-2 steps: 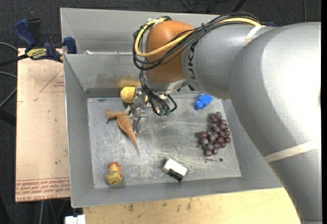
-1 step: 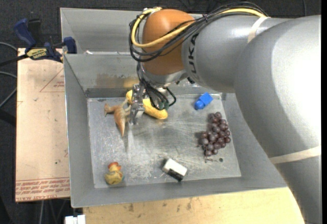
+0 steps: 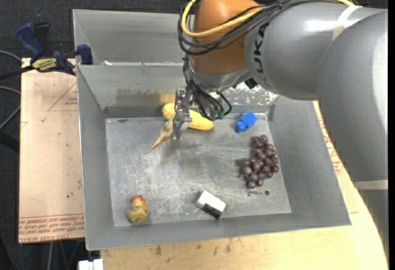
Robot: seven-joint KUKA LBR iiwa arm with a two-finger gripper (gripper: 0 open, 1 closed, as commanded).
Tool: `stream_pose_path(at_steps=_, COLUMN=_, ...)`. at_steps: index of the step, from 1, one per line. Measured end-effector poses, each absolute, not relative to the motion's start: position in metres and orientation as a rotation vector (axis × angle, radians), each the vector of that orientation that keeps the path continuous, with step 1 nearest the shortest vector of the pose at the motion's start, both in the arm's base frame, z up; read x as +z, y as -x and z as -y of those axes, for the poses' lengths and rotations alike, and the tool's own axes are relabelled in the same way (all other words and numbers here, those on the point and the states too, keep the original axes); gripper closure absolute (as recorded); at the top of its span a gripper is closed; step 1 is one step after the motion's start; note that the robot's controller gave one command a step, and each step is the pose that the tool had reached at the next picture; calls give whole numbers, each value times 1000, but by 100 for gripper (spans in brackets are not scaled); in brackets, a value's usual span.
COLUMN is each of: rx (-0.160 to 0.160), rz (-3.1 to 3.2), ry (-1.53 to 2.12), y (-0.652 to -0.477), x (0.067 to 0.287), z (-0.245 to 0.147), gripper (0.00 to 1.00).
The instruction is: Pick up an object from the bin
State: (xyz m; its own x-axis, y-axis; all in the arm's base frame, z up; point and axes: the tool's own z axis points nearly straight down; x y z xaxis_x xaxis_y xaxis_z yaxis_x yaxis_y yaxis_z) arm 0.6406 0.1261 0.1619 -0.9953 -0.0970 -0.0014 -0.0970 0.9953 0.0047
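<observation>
View from above into a grey metal bin [image 3: 92,158] with a flat, scuffed floor and sloping walls. The arm [image 3: 321,53], a thick grey tube, enters from the right and ends in a rounded orange cover [image 3: 216,28] wrapped by yellow and black cables [image 3: 188,16]. Below the cover the gripper [image 3: 179,122] hangs down over the back middle of the floor, close to the rear wall.

The gripper's lower end meets two things. The first is a yellow banana [image 3: 197,121], which lies crosswise just in front of the rear wall, with its middle partly hidden behind the gripper. The second is a tan cone [image 3: 160,138], which lies on the floor pointing down and to the left, with its wide end at the gripper's tip. Whether the gripper is spread, pressed together or pinching either one cannot be told from this angle, nor whether the cone is touched or merely overlapped.

The other things lie loose and well apart:
- A small blue block [image 3: 245,122] sits to the right of the banana, near the rear right corner
- A bunch of dark purple grapes [image 3: 259,161] rests along the right side of the floor, in front of the block
- A small white box [image 3: 211,203] with a dark edge lies tilted near the front wall, right of centre
- A yellow toy with a red spot [image 3: 138,209] stands in the front left corner
</observation>
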Motion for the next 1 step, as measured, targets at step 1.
stream_pose_path(at_steps=1, rx=-8, rz=-3136, ry=142, y=-649, x=208, z=-124, gripper=100)
